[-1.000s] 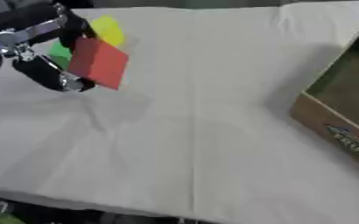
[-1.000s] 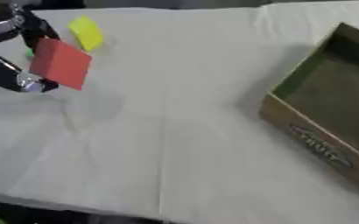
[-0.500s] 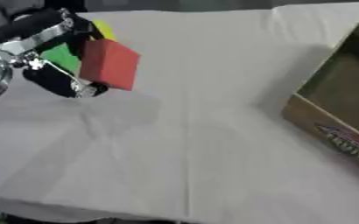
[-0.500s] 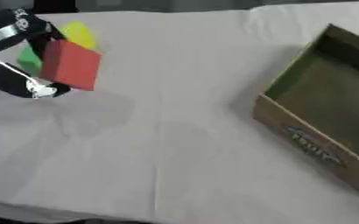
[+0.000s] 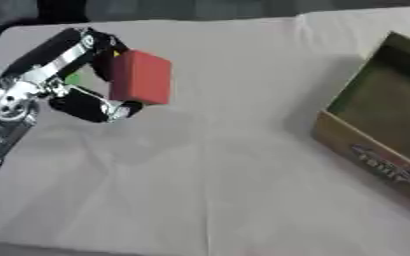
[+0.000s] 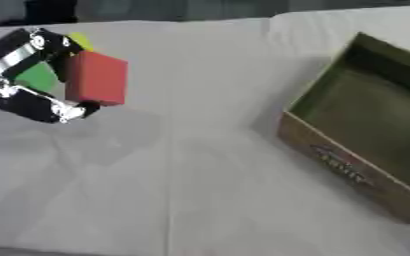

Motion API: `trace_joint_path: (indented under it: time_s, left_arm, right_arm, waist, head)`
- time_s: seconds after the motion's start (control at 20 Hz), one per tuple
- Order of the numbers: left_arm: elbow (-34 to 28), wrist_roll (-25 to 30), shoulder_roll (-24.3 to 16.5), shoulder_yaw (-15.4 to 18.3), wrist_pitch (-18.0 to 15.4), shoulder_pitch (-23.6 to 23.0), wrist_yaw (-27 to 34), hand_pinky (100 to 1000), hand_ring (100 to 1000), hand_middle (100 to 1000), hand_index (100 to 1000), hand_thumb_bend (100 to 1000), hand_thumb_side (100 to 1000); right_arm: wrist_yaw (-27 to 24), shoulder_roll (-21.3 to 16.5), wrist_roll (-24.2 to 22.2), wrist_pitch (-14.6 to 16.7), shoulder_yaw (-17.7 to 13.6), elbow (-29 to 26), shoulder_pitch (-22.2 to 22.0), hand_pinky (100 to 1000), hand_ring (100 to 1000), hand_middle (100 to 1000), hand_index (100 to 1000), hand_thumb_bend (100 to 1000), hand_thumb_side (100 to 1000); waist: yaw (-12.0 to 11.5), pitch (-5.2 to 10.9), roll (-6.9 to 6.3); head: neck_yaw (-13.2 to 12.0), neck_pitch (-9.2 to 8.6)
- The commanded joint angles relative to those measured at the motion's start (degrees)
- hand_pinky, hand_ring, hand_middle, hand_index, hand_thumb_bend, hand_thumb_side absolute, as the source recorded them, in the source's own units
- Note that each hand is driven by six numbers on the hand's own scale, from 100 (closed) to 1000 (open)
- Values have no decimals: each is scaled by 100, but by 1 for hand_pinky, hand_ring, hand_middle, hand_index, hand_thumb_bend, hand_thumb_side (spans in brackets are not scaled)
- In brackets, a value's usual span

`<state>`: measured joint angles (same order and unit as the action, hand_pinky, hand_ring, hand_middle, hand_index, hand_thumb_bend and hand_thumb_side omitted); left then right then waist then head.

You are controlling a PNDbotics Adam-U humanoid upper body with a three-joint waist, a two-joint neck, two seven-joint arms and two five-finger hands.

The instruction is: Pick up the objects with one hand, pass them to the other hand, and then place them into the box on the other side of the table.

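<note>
Left robot hand [image 5: 73, 82] holding a red block [image 5: 141, 77]

Its fingers curl round the block above the surface's [image 5: 217, 165] far left corner; the open cardboard box [image 6: 366, 145] sits at the right edge.

White cloth [image 5: 226, 165] covers the whole table, creased, with 1 straight fold line running near to far down the middle, and a dark blurred strip of background [image 5: 200, 9] lies past its far edge.

Red block [image 5: 141, 77], green [image 6: 37, 77] and yellow [image 6: 80, 40] bits behind it. Hand [image 5: 64, 80] black/silver. Box [image 6: 331, 155] tan outside, dark olive inside; cloth [image 5: 226, 175] off-white.
</note>
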<state>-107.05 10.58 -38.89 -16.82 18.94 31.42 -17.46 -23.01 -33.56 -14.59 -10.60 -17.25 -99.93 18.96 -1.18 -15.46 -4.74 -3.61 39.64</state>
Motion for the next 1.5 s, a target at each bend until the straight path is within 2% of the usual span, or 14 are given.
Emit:
trace_joint_path:
  time_s: [0.05,0.3,0.75,1.5]
  left_arm:
    - [14,-136,99,21,-8,111,-48,550,474,293,428,100,100]
    - [104,-225,380,-40,-75,170,-151,549,471,288,426,100,100]
    - [274,-446,878,-134,-284,282,-315,545,466,278,421,100,100]
    - [698,-1301,1459,-179,-817,201,86,540,456,264,413,100,100]
  right_arm:
    - [-44,-119,6,9,-17,-118,67,1000,844,1000,964,100,771]
    - [-53,-116,11,10,-18,-122,71,1000,844,1000,964,100,770]
    - [-68,-104,13,7,-18,-124,80,1000,844,1000,964,100,769]
    - [-57,-93,1,54,-7,-116,53,1000,844,1000,964,100,768]
  waist:
    - [-7,10,99]
    - [-3,10,105]
    - [5,11,122]
    - [-35,1,195]
  head:
    - [79,-106]
    - [178,-151]
    - [287,-131]
    - [265,-103]
